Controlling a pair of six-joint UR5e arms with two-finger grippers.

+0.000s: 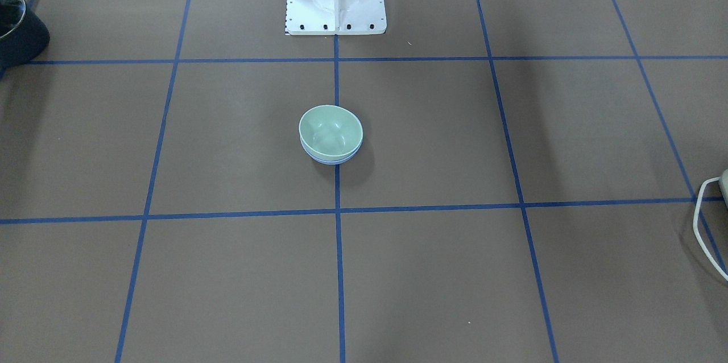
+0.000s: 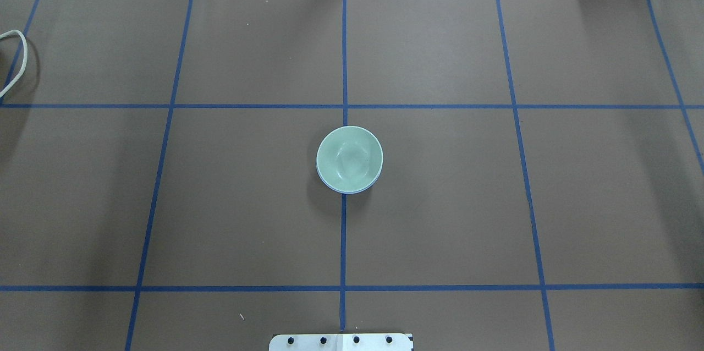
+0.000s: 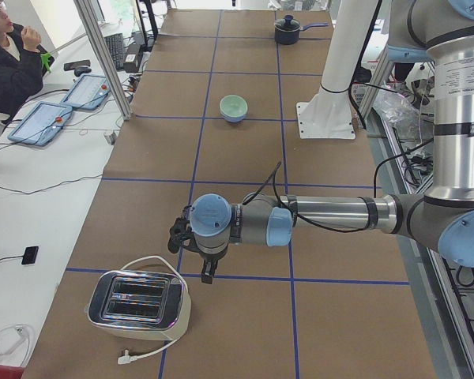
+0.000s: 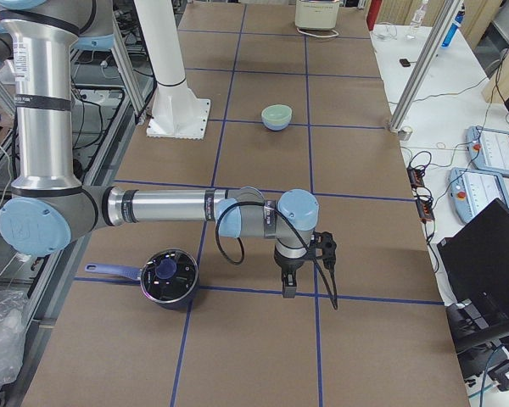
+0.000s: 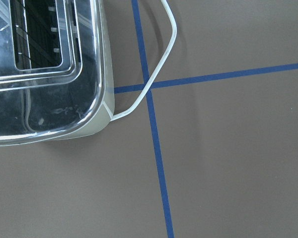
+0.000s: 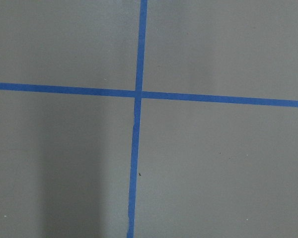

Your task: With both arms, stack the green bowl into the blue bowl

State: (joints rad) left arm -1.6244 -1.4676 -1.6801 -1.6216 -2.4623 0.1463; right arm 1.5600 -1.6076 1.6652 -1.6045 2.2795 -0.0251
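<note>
The green bowl (image 1: 330,131) sits nested inside the blue bowl (image 1: 333,161) on the centre line of the table; only the blue bowl's rim and lower wall show. The same stack shows in the overhead view, green bowl (image 2: 349,157) over blue rim (image 2: 342,191). Neither gripper is near the bowls. My left gripper (image 3: 208,275) hangs over the table beside a toaster, far from the stack (image 3: 234,106). My right gripper (image 4: 287,291) hangs near a pot, also far from the stack (image 4: 276,113). I cannot tell whether either gripper is open or shut. No fingers show in the wrist views.
A chrome toaster (image 3: 138,308) with a white cord (image 5: 159,74) stands at the table's left end. A dark pot (image 4: 168,275) with a handle stands at the right end. The white base plate (image 1: 335,4) is at the robot's side. A person sits past the table's far edge (image 3: 8,55).
</note>
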